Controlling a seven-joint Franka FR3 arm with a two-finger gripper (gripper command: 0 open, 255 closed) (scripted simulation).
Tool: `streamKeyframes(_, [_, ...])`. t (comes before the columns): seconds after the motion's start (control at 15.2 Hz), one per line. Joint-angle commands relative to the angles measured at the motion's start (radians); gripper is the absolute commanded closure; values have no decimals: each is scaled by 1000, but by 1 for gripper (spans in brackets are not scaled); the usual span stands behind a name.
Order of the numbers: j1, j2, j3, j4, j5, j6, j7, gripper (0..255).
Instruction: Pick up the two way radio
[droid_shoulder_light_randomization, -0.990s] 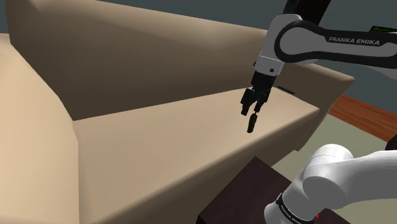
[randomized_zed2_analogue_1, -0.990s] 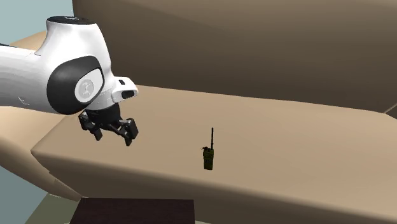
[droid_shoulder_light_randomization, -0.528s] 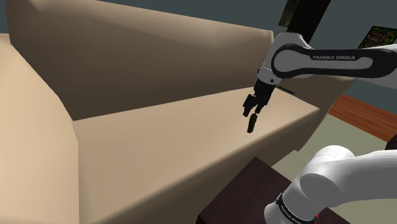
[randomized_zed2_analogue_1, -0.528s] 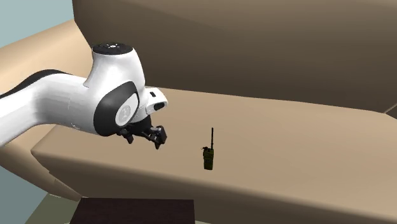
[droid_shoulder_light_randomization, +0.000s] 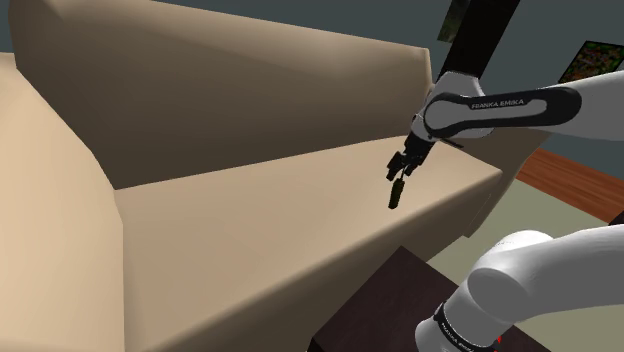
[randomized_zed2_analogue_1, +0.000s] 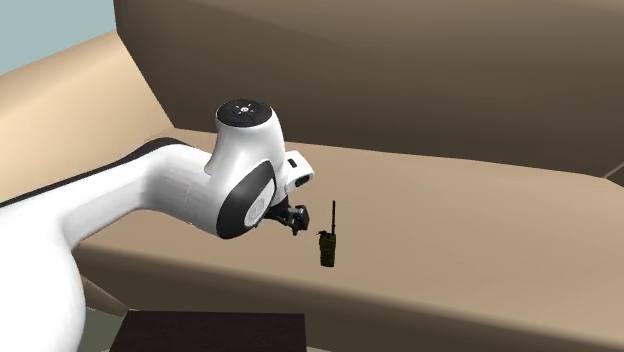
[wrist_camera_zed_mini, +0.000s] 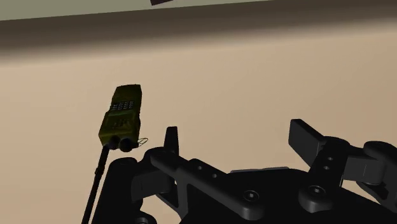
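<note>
An olive-green two way radio (droid_shoulder_light_randomization: 396, 194) with a black antenna stands upright on the beige sofa seat (droid_shoulder_light_randomization: 260, 220). In the second exterior view the radio (randomized_zed2_analogue_1: 327, 249) stands near the seat's front edge, its antenna pointing up. My black gripper (droid_shoulder_light_randomization: 397, 170) hangs just above and beside it, close to its antenna. From the second exterior view the gripper (randomized_zed2_analogue_1: 296, 221) sits a little to the radio's left. In the wrist view the gripper (wrist_camera_zed_mini: 238, 145) is open, and the radio (wrist_camera_zed_mini: 122, 117) lies outside one finger (wrist_camera_zed_mini: 170, 137), not between the two.
The sofa's tall backrest (droid_shoulder_light_randomization: 230, 90) and a wide armrest (droid_shoulder_light_randomization: 45, 220) bound the seat. A dark brown stand top (droid_shoulder_light_randomization: 380, 305) sits below the seat's front edge. A wood floor strip (droid_shoulder_light_randomization: 570, 175) runs beyond the sofa's far end.
The arm has swung toward the radio, rightward in the second exterior view, and the gripper has closed in on its antenna. The radio has not moved.
</note>
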Motion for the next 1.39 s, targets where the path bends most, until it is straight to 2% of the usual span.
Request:
streamKeyframes(0.0, [-13, 38, -33, -4, -14, 77, -26, 0])
streamKeyframes(0.26, [-23, 140, -115, 19, -19, 221, -96, 0])
streamKeyframes(0.53, [-11, 245, -199, 57, 15, 346, -177, 0])
streamKeyframes(1.12, [15, 323, -235, 9, 53, 469, -215, 0])
streamKeyframes(1.19, [16, 325, -237, 9, 55, 471, -217, 255])
streamKeyframes(1.32, [16, 326, -237, 9, 55, 471, -217, 255])
